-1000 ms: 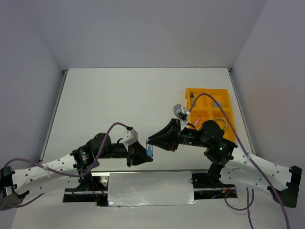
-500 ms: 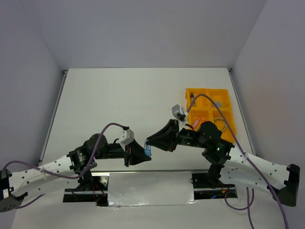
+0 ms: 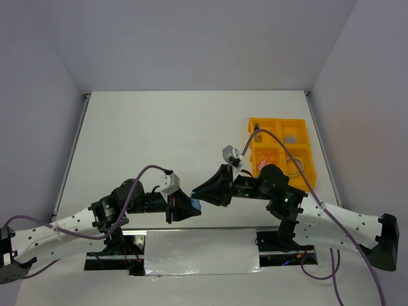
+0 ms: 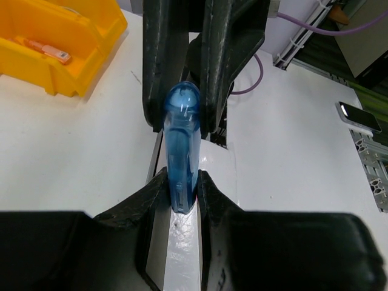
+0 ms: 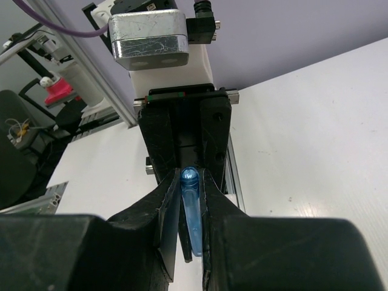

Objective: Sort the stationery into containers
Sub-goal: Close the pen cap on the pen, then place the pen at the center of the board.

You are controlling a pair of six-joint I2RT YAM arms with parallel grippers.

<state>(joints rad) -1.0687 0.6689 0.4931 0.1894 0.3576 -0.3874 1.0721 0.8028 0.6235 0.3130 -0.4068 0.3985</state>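
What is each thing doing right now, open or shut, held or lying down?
Blue piece: held, pinched at both ends.
Left gripper: shut on the blue piece.
Right gripper: shut on its other end.
Yellow tray: lying flat, an orange piece in one box.

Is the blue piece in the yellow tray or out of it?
Out. The left gripper and the right gripper both pinch the blue piece, apart from the yellow tray.
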